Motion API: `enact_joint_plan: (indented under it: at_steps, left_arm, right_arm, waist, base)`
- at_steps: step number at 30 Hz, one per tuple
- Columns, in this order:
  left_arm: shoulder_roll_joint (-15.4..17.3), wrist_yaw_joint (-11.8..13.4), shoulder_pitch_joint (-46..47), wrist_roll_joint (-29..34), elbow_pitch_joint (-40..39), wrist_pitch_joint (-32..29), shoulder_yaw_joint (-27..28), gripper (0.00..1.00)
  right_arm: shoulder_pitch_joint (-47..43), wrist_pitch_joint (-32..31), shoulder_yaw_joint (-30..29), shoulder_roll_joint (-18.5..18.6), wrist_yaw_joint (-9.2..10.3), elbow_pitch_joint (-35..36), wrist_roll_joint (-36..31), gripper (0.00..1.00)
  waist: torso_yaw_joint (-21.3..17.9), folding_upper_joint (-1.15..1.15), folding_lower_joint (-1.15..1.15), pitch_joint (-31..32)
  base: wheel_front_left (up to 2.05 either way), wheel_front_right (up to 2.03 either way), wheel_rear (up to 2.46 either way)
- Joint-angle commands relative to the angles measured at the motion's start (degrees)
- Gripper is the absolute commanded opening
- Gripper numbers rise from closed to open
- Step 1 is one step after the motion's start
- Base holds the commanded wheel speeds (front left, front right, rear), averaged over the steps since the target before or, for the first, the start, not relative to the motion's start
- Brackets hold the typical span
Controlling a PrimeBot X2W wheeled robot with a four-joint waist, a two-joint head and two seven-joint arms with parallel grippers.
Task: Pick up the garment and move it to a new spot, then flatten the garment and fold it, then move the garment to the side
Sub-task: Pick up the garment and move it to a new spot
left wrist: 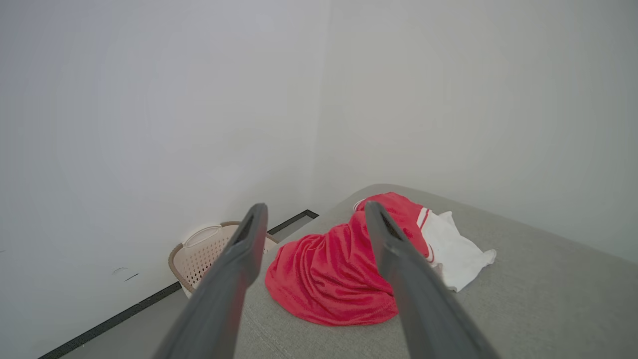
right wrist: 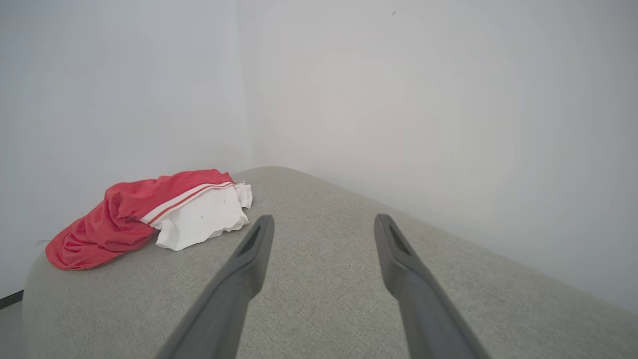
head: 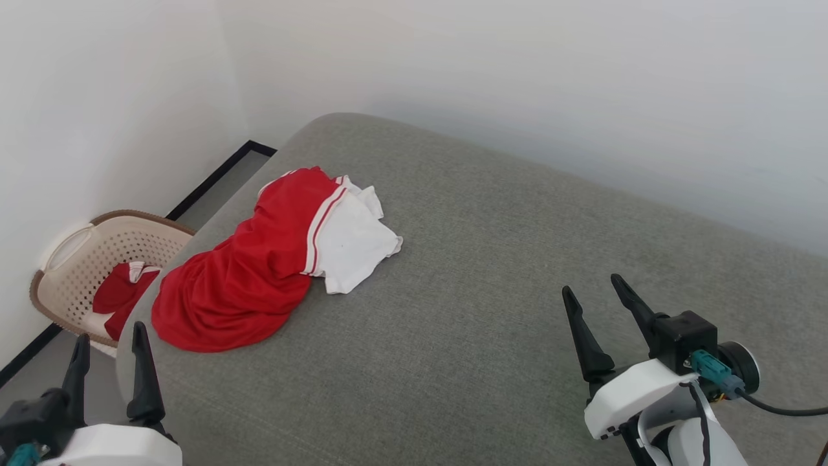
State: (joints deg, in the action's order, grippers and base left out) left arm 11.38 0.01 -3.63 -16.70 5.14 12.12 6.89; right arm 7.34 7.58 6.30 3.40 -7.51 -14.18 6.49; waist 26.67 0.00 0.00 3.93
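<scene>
Red garment (head: 239,278) — crumpled, soft folds.

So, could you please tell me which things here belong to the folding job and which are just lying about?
Job: garment, crumpled on the grey cushion; left gripper and right gripper, both open.
Lying about: laundry basket; red-and-white clothing inside.

you can't tell which face of the garment (head: 246,278) is up: it lies bunched, folds covering most of it. the grey cushion (head: 485,291) hides the near side of the basket (head: 103,249), and the red and white cloth (head: 119,291) inside is too crumpled to name. the head view's bottom edge cuts off the left pincer (head: 110,331) below its fingers, and the cushion runs off the right edge.
</scene>
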Motion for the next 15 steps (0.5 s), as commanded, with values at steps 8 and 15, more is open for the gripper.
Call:
enact_joint_plan:
  at_steps: [8, 15]
  left_arm:
    - [1.73, -3.19, 6.48, -3.19, 2.02, -2.44, -1.15, 1.0]
    - [4.26, -5.19, 15.79, -4.4, 8.25, -3.24, -2.56, 1.0]
  right_arm:
    - [1.09, -0.35, 0.12, -0.23, 0.03, 0.45, -0.39, 1.0]
    - [3.02, -1.5, -0.01, 0.64, 0.04, 1.98, -0.68, 1.0]
  waist:
    - [0.11, 0.0, 0.0, -1.75]
    - [-2.96, 0.0, 0.0, -5.51]
  base:
    - [0.0, 0.0, 0.0]
    - [0.0, 0.0, 0.0]
